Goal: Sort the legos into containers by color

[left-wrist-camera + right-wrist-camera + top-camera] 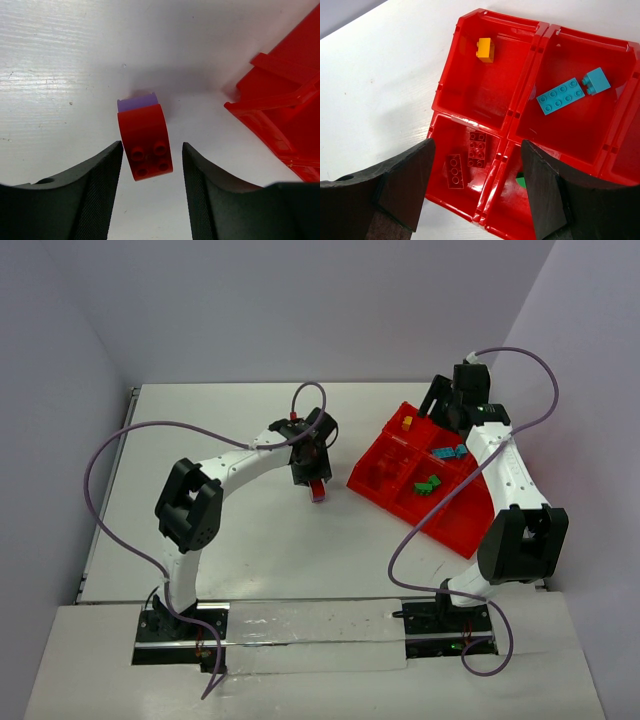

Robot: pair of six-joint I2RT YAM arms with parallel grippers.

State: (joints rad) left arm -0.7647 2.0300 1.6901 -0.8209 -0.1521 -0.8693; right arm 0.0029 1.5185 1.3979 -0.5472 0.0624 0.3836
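– White surface (pixel 230 530), sort status?
– Mostly done, I'd say. Bright red shallow plastic tray with dividers (pixel 522 95) sits on the right. One bin holds a small orange-yellow brick (pixel 485 49), alone. Next bin has a long teal-blue plate (pixel 561 95) and a small teal-blue cube (pixel 595 81). Third has a dark red oblong brick (pixel 477 149) and a dark red narrow brick (pixel 454 171). Green pieces (pixel 428 484) are in a fourth.
– What's left?
– Two that I can see: a red rounded brick (pixel 145 132) with a purple rounded piece (pixel 136 102) touching its far end, on the surface near the tray's left corner.
– Claws?
– Left claw (pixel 151 165) is down around the red rounded brick, jaws spread with a thin gap each side, no pinch visible. Right claw (pixel 477 165) hangs spread over the tray, nothing in it.
– Destinations?
– Red goes with the dark reds. Purple has no match; can't tell if a bin is free.
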